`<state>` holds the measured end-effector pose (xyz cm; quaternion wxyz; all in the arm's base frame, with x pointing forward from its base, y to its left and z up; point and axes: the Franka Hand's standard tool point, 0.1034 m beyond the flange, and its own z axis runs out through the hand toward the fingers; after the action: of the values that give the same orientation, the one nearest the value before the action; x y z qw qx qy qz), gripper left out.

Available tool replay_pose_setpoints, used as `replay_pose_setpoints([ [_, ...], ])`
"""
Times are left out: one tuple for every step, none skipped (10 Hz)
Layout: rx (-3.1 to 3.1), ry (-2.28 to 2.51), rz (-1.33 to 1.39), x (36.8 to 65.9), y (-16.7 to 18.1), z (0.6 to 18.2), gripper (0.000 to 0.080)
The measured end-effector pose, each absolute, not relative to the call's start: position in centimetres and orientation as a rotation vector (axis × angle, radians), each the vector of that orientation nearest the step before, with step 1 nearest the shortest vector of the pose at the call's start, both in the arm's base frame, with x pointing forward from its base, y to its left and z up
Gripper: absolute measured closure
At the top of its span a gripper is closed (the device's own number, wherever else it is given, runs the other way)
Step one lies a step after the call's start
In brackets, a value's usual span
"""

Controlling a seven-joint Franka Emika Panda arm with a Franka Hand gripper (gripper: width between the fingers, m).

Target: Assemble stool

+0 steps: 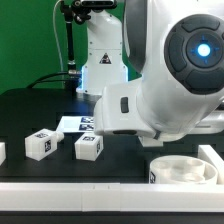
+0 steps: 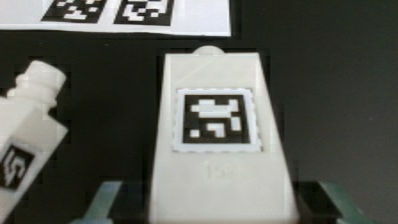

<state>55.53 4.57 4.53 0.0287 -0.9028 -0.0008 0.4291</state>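
Within the hand (image 2: 217,197), one leg (image 2: 217,105), gripped.

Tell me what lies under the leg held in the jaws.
The black table, a loose leg and the marker board show around the leg. The spot directly beneath is covered by the leg itself, so whether it touches the table cannot be told. In the exterior view the arm hides most of the leg.

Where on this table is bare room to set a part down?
Bare black table between the loose legs and the white rail; also behind them, exterior view's left. Crowded around the marker board, the gripper with its held leg, and the seat.
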Motion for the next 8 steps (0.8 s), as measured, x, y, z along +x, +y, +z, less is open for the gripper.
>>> replay_pose_setpoints([
  [-2.82,0.002,1.242,56.6,4.4,5.8,0.0459],
  [-2.842,0.003,1.187,57.5,4.4,7.5,0.0459],
  [-2.887,0.008,1.07,59.0,4.4,8.4,0.0459],
  [-2.921,0.014,0.972,59.8,4.4,9.2,0.0459],
  [-2.96,0.018,0.847,60.5,4.5,8.9,0.0459],
  [-2.996,0.025,0.71,61.1,4.5,8.9,0.0459],
  [-3.02,0.03,0.602,61.1,4.5,9.0,0.0459],
  [-3.038,0.033,0.505,61.5,4.5,9.0,0.0459],
])
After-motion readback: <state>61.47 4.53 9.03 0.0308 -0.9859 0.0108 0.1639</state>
